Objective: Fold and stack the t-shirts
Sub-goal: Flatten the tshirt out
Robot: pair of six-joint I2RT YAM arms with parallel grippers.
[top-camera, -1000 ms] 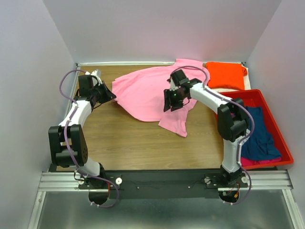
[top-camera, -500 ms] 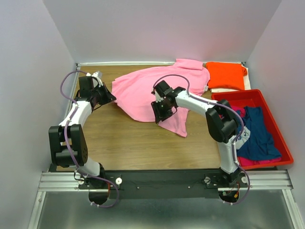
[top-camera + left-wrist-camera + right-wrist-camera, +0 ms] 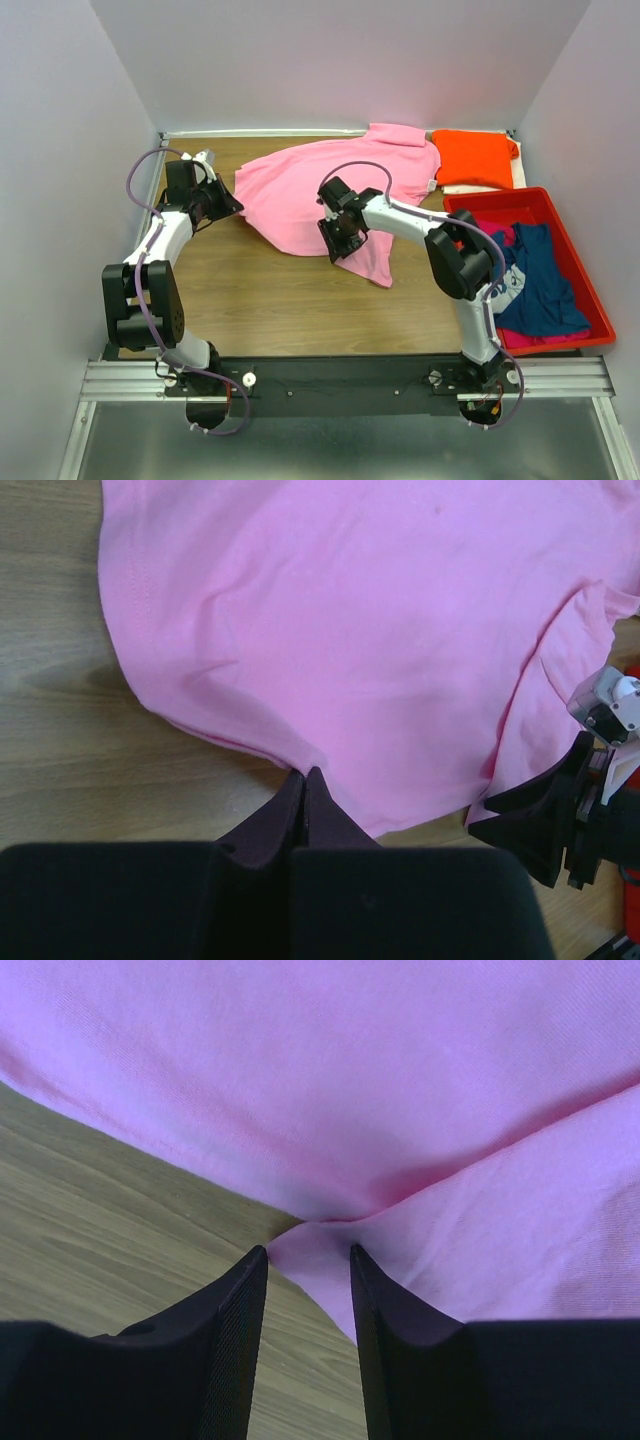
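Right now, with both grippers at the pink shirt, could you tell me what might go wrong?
The left gripper pinches only the very hem of the pink t-shirt, so the fabric may slip out. The right gripper is open over a pucker where two folds meet; closing could catch both layers.

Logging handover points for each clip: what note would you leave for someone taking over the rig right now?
Grippers: left gripper shut on the pink t-shirt at its left corner. Right gripper open, fingers either side of a fold at its near edge.
Things: pink t-shirt spread and rumpled on the table. Orange t-shirt folded at the far right corner. Navy t-shirt and magenta t-shirt heaped in the red bin.
Done: orange folded.
Left: fold pink, navy, magenta; stack all.
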